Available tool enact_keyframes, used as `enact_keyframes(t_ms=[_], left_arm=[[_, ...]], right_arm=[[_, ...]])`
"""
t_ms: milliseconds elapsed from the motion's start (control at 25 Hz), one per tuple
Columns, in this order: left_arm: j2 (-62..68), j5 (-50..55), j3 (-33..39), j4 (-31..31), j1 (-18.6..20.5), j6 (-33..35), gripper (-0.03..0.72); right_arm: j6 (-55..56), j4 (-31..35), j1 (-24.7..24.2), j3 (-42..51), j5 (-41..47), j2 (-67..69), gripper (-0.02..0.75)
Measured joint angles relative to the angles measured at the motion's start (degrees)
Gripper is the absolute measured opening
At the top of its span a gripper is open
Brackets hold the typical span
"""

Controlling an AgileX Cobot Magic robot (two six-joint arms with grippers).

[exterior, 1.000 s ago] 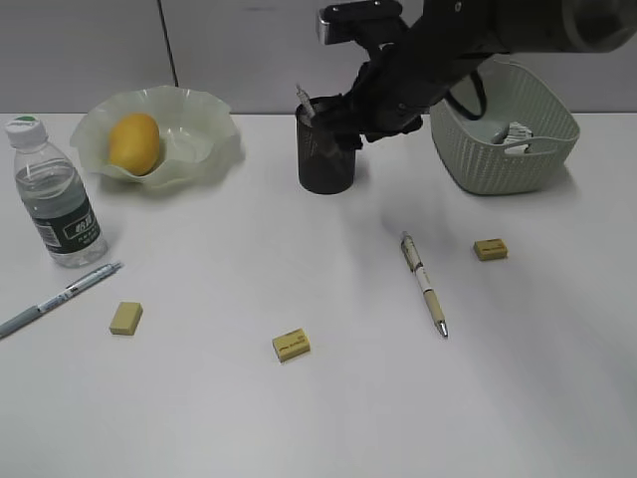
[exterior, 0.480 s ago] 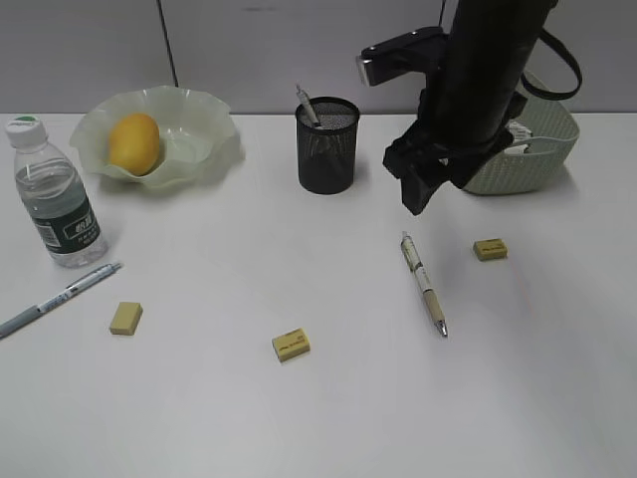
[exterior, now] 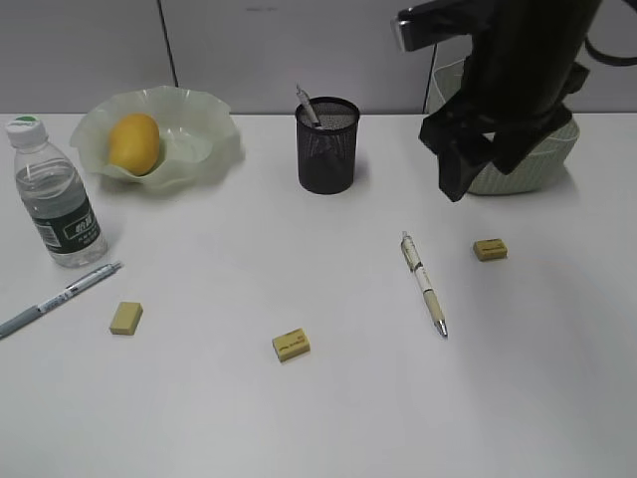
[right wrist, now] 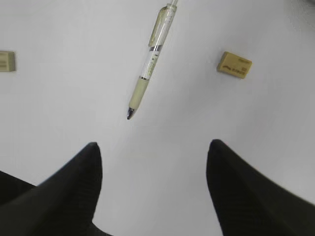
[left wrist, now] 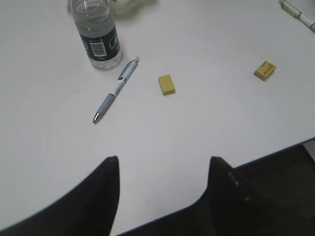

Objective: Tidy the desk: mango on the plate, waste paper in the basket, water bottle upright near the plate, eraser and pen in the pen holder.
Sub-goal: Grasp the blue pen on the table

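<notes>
Right gripper (right wrist: 152, 162): jaws wide, empty, above the beige pen (exterior: 424, 284).
Left gripper (left wrist: 162, 169): jaws apart, holding nothing.
Mango (exterior: 133, 142): in the plate (exterior: 204, 134).
Water bottle (exterior: 52, 194): upright, near the plate.
Pen holder (exterior: 327, 145): right of the plate.

right arm (exterior: 508, 90) hides most of basket (exterior: 552, 149); contents unseen.

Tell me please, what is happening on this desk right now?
A two-armed robot is tidying the desk. The mango lies in the plate, the water bottle stands upright, and one pen is in the pen holder. The right hand hangs open and empty above the cream pen and an eraser. The left hand is open near the blue pen. Two pens and three erasers lie loose.
</notes>
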Motion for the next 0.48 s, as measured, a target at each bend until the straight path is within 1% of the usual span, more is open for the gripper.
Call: enact_keyframes(t_ms=[200,480], left_arm=[[0.00,-0.17,0.00,0.00,0.00,0.00,0.435],[0.00,-0.48,0.00,0.00,0.00,0.00,0.435]], right_arm=[[1.50,0.00,0.00,4.89,0.07,-9.36,0.525],[3.26,0.00,0.00,17.70,0.11,-25.00,0.525]])
